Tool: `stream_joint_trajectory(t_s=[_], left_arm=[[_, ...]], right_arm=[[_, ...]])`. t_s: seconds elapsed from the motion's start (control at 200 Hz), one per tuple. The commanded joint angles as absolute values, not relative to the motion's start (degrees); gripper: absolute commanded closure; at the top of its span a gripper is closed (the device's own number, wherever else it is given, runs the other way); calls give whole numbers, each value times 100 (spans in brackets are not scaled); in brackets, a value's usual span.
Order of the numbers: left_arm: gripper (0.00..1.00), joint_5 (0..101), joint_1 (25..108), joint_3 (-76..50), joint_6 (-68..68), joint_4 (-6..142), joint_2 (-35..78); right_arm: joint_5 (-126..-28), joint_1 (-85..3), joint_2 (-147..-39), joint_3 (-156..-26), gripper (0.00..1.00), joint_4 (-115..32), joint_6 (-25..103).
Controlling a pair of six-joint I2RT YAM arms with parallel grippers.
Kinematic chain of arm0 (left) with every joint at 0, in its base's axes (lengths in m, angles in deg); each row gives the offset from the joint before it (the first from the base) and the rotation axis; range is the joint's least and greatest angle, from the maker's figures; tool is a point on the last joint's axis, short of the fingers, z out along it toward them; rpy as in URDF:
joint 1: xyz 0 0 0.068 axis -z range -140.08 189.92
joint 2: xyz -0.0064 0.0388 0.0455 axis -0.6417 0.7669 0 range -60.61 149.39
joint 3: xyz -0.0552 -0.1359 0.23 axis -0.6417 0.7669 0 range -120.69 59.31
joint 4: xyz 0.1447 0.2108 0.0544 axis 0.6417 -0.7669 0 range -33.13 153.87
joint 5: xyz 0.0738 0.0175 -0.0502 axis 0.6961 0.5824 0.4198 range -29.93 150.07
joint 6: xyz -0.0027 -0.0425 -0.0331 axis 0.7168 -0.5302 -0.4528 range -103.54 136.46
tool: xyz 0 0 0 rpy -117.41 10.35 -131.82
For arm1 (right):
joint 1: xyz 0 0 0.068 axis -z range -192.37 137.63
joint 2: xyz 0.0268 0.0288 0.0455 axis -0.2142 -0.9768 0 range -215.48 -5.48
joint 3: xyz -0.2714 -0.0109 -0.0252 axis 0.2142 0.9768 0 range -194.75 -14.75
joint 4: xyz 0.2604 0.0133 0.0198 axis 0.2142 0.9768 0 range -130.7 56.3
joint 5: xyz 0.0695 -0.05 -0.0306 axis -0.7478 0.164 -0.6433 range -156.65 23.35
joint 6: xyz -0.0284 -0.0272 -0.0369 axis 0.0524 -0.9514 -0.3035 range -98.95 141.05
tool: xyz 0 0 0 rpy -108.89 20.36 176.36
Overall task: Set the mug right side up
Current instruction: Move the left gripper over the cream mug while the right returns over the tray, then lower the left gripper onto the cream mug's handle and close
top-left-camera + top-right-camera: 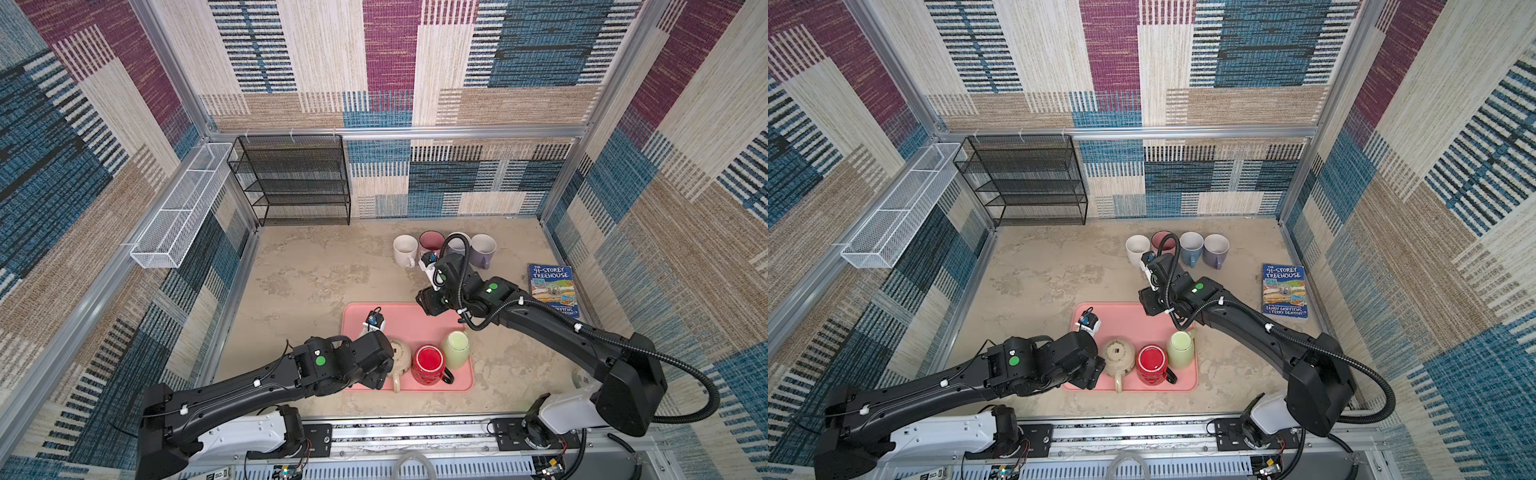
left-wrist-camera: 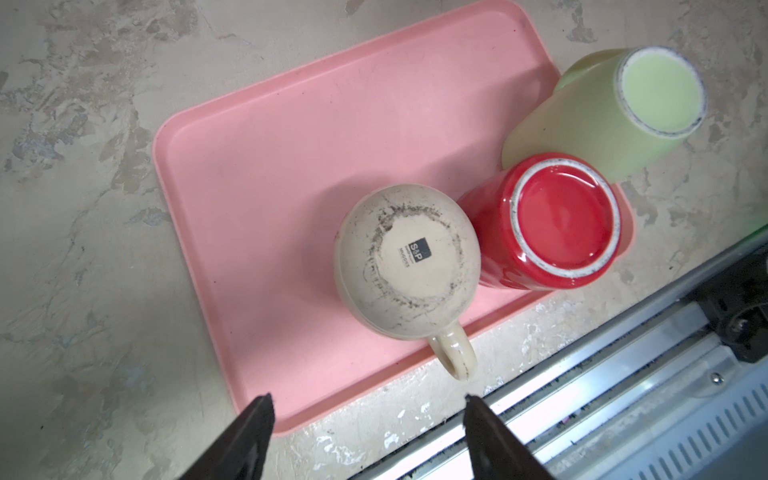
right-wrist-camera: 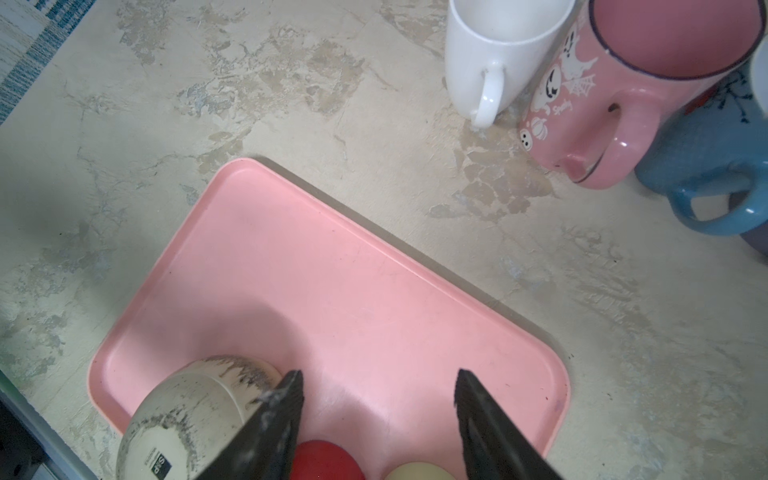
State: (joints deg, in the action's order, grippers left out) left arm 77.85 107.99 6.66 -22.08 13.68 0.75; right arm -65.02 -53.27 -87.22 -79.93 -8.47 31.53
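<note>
Hovering over near edge of pink tray (image 2: 270,166): left end effector (image 2: 369,401), fingers spread, gripping nothing. Just ahead, beige mug (image 2: 405,259) upside down on tray, base up, handle pointing toward end effector. Red mug (image 2: 565,220) close beside it, inverted; green mug (image 2: 615,112) next, inverted, at tray's right end. Right end effector (image 3: 378,374) above tray's far part, spread, empty. Beyond on tabletop (image 1: 299,266): white mug (image 1: 405,249), pink mug (image 3: 623,104), blue mug (image 1: 1191,245), purple mug (image 1: 484,249), upright in a row. Book (image 1: 552,289) at right.
</note>
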Motion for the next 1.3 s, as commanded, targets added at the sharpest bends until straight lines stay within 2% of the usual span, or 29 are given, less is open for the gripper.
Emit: stream_joint_trajectory(t_s=[0.0, 0.391, 0.736, 0.942, 1.292], left_arm=[[25, 7873, 10937, 617, -2591, 1542, 247], [37, 7656, 11254, 617, -2992, 1864, 813], [34, 7435, 11384, 735, -3390, 2351, 1382], [36, 7396, 11384, 807, -3533, 2438, 1691], [50, 7407, 11264, 985, -3539, 2637, 1886]], right_arm=[[-6436, -5333, -8618, -7901, 39, -1145, 3256], [-6252, -5326, -8345, -7530, 38, -1204, 3265], [-6201, -5337, -8186, -7298, 38, -1277, 3254], [-6200, -5337, -8168, -7223, 38, -1301, 3241], [-6186, -5333, -8206, -7204, 37, -1337, 3224]])
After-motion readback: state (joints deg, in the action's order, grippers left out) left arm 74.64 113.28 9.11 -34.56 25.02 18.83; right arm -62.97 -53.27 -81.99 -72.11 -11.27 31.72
